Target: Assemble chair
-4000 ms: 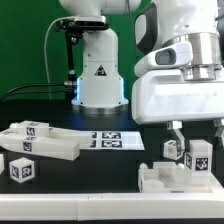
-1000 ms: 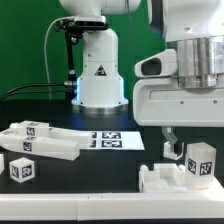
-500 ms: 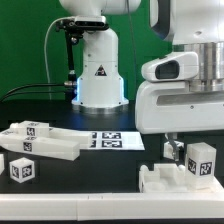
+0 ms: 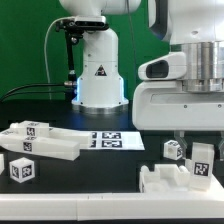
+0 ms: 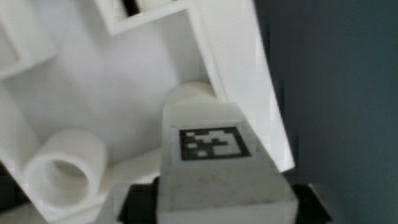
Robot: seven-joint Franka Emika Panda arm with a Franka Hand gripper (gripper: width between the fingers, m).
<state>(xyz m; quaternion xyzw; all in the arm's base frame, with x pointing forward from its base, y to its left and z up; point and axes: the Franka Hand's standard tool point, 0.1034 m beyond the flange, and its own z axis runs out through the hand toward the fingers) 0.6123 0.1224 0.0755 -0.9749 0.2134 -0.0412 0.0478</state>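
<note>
So, my gripper [image 4: 198, 147] straddles 1 tagged white block [image 4: 201, 163] at the exterior view's near right, standing on the slab's corner, probably to screw it in; can't tell if it's pinched yet.

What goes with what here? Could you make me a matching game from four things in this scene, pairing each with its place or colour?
Things:
1. marker board
2. long chair slab
3. tagged chair block
4. backdrop

Place or colour:
A. green
B. on the table, at the exterior view's left
C. under the gripper, at the exterior view's right
D. flat on the table, before the robot base

Pairs: 1-D, 2-B, 3-C, 4-A.
</note>
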